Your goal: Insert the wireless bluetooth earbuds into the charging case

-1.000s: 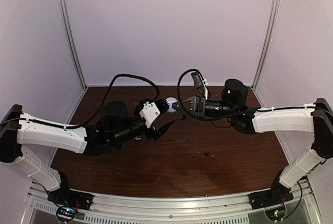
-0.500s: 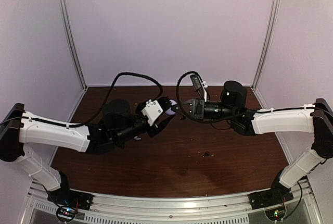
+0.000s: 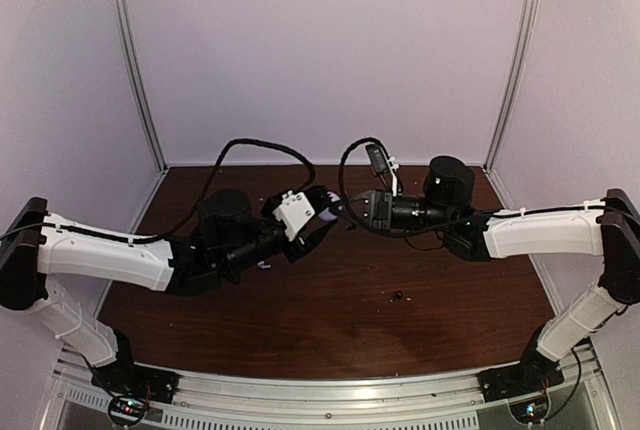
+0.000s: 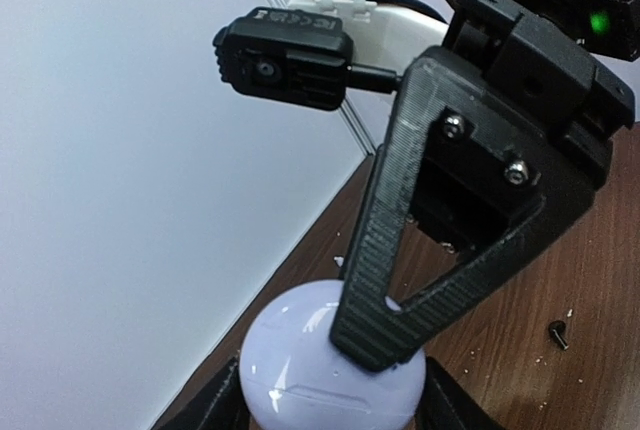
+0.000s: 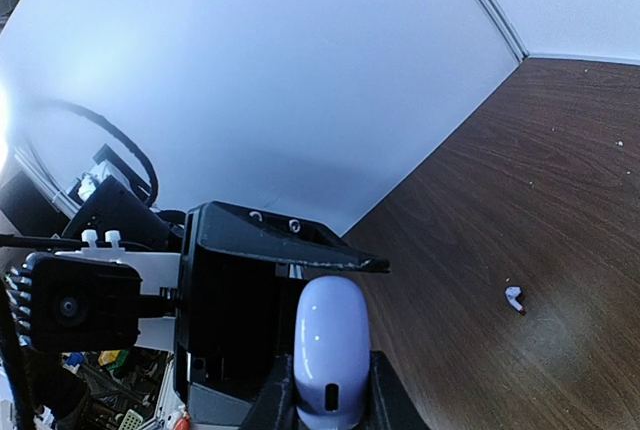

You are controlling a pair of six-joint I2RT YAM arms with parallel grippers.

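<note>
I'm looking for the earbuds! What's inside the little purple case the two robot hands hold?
The lilac case looks shut, pinched between the left gripper and the right gripper. Only its smooth shell shows, so whatever is inside is hidden.

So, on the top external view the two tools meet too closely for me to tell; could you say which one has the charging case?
Observer: On the left wrist view the lilac-white charging case sits between the fingers of the left tool.
Operator: Thanks; does the right tool grip it too?
Observer: The right wrist view shows it edge-on, closely flanked by both of that tool's fingers.
Operator: Is its lid open?
Observer: It looks shut; the left wrist view shows only a thin seam.
</note>
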